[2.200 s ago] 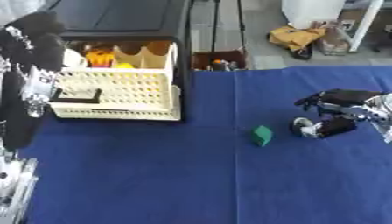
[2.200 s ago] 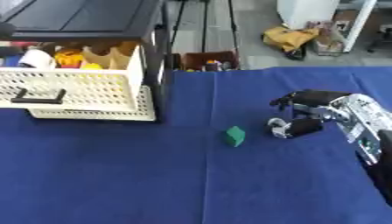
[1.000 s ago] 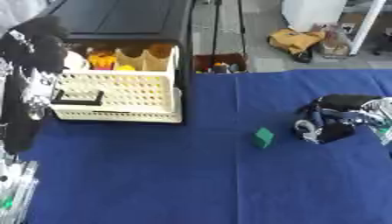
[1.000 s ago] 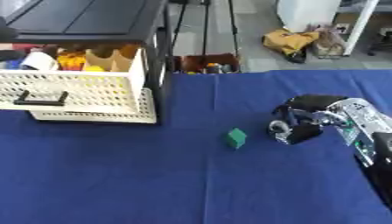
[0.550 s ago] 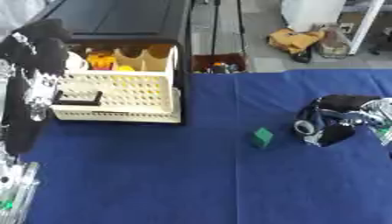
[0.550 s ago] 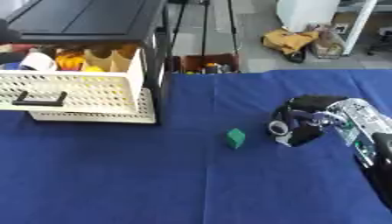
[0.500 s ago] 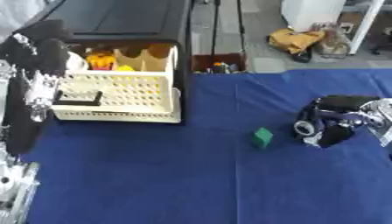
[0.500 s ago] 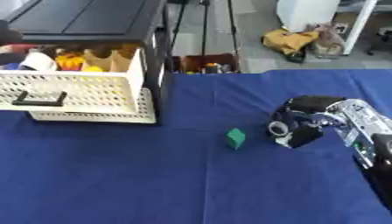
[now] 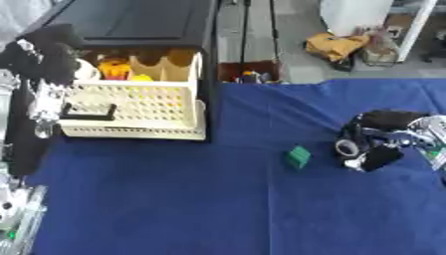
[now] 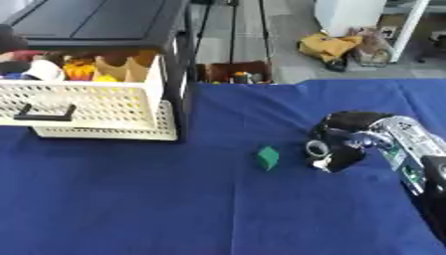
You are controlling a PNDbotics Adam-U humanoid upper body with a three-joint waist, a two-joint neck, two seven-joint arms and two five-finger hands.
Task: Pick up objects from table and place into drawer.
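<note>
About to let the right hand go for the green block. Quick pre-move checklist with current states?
1. Green block free on the blue table, nothing touching it: ok.
2. Right hand beside the block, a gap between them: ok.
3. Right hand's fingers open enough to take the block: not ok, they look curled in.
4. Right hand holding nothing: not ok, a roll of tape shows at the fingers.
5. Drawer pulled out and open on top: ok; it already holds some items.
6. Left hand out of the path, at the drawer's front: ok.
</note>
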